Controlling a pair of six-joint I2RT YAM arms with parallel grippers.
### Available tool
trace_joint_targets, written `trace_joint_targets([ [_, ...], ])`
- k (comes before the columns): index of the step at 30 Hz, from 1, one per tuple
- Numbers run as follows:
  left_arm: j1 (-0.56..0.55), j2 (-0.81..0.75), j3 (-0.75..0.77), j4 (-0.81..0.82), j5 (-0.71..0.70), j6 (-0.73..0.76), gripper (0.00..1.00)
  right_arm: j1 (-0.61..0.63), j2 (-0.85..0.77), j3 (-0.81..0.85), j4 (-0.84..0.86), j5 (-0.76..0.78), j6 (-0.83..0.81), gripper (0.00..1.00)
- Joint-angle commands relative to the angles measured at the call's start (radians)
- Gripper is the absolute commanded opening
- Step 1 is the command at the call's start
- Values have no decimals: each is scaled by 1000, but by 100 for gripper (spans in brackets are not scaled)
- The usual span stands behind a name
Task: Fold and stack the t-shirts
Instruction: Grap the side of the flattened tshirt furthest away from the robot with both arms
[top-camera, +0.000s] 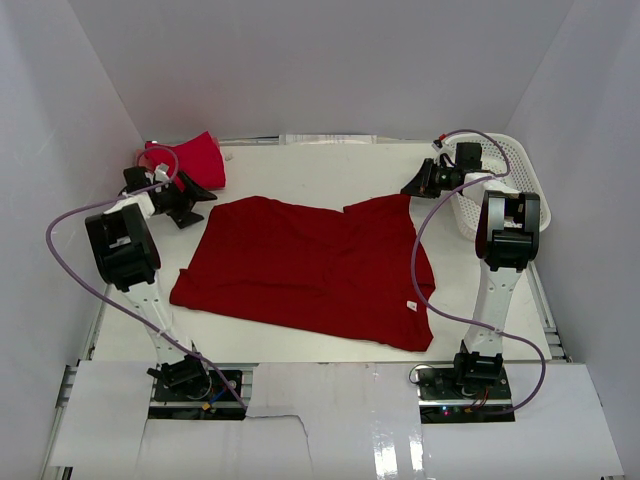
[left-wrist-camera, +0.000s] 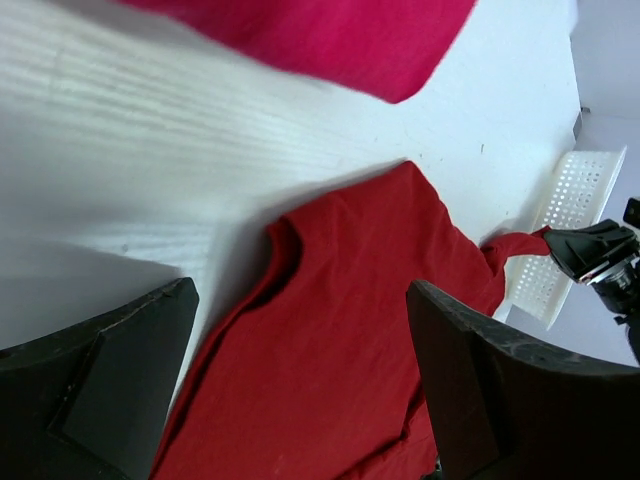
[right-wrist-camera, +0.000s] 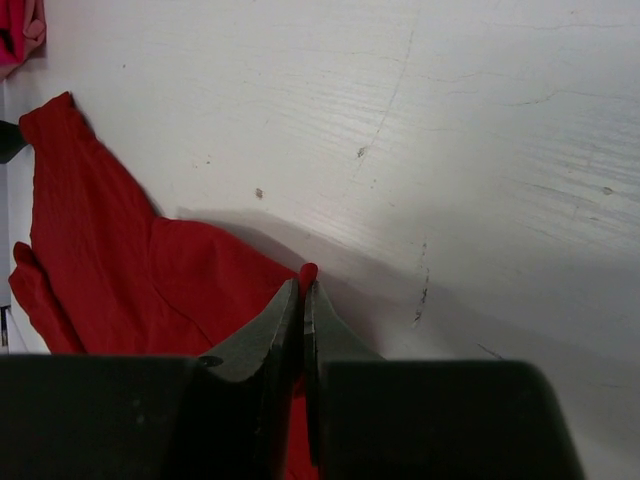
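- Right gripper (right-wrist-camera: 303, 300), closest to its wrist camera: jaws pressed together, with a sliver of deep red cloth pinched between the tips. In the overhead view it sits at the far right corner of the spread t-shirt (top-camera: 310, 265), just beside the white lattice basket (top-camera: 500, 175).
- Spread t-shirt: deep red, lying mostly flat across the middle of the table (top-camera: 320, 165). Its far right corner is drawn up into a point towards the right gripper. A fold runs near its right side, and a small white tag (top-camera: 410, 306) shows near its near right corner.
- Left gripper (left-wrist-camera: 300, 300): jaws wide apart, nothing between them, poised over the far left corner of the spread t-shirt. Contact with the cloth cannot be determined.
- Second t-shirt (top-camera: 190, 158): brighter red, bunched in the far left corner of the table, just behind the left gripper and apart from the spread one.
- Basket: far right corner of the table, tilted, partly hidden by the right arm.
- Obstructions: the right arm's grey-purple cable (top-camera: 420, 260) loops over the right edge of the spread t-shirt. The left arm's cable (top-camera: 60, 230) hangs off the table's left edge.
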Motion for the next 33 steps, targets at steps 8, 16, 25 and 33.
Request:
trace_joint_targets([
  [8, -8, 92, 33, 33, 142, 41, 98, 1, -17, 48, 9, -43, 4, 8],
  [16, -46, 163, 127, -99, 202, 62, 95, 1, 14, 73, -8, -49, 19, 8],
  [25, -86, 223, 269, -73, 236, -11, 95, 1, 23, 87, -19, -51, 21, 8],
  [33, -93, 235, 326, 50, 187, -128, 95, 1, 21, 87, -22, -55, 18, 8],
])
